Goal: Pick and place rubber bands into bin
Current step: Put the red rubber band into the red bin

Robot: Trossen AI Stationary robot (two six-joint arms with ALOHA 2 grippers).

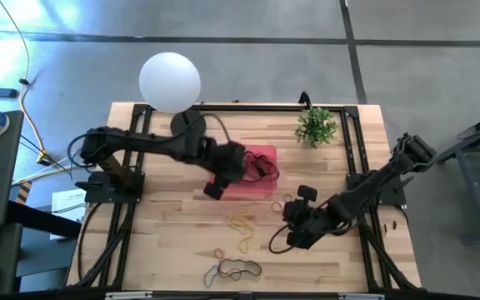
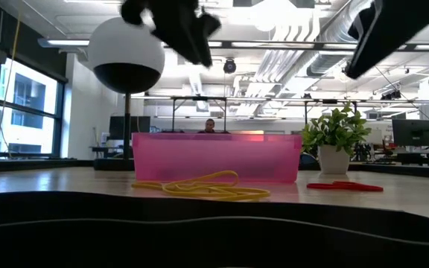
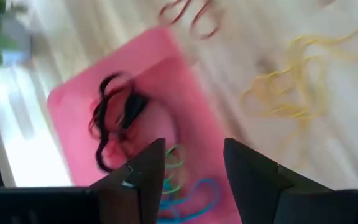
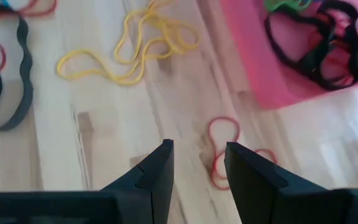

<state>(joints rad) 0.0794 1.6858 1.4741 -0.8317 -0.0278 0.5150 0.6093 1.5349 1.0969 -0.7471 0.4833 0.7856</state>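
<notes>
The left gripper (image 3: 191, 165) hangs over the pink bin (image 1: 261, 185), jaws released and empty, black bands (image 3: 117, 121) lying inside; this looks like a drop just made; the right gripper (image 4: 197, 165), jaws parted, hovers above a red band (image 4: 219, 146) on the counter (image 1: 165, 242); next it probably lowers and pinches.

No readable text, label, brand, number or sign anywhere.

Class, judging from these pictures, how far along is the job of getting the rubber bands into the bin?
Done: black bands lie in the bin.
In hand: nothing; the left gripper is open above the bin, and the right gripper is open, empty.
Left: yellow bands, red bands on the table.
</notes>
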